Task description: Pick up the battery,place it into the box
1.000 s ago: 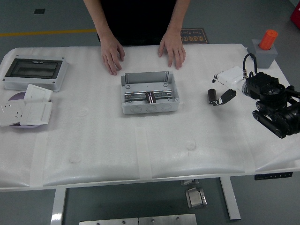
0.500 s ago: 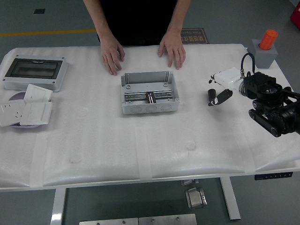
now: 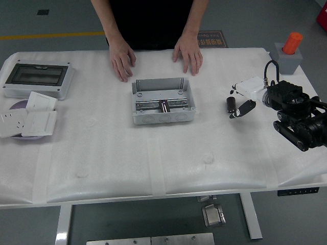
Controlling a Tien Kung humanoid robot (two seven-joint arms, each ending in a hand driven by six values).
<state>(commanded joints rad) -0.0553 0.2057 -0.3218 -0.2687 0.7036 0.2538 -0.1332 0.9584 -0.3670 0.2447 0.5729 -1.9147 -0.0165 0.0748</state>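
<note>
the right hand (image 3: 244,100) sits at about three o'clock on the table, its white palm and dark fingers (image 3: 246,107) reaching toward the centre from the black arm at the right edge. the battery (image 3: 231,104), a small dark cylinder, stands just at the fingertips; whether the fingers are closed around it or only beside it cannot be told at this size, so the grasp is uncertain. the left hand is not visible. the box (image 3: 163,100), an open grey enclosure, lies at the table's centre, well apart from the hand toward nine o'clock from it; a small dark piece already sits on the rail inside it. at twelve o'clock a person stands with both hands (image 3: 122,58) flat on the table (image 3: 153,163), just beyond the box, touching nothing. toward nine o'clock at the far left are a lidded grey case (image 3: 38,78) and some white wall sockets (image 3: 28,117); at two o'clock stands an orange-topped button (image 3: 289,51). judging by this, the task is early: the battery is not yet lifted clear, and carrying it across to the box and setting it inside remain.
</note>
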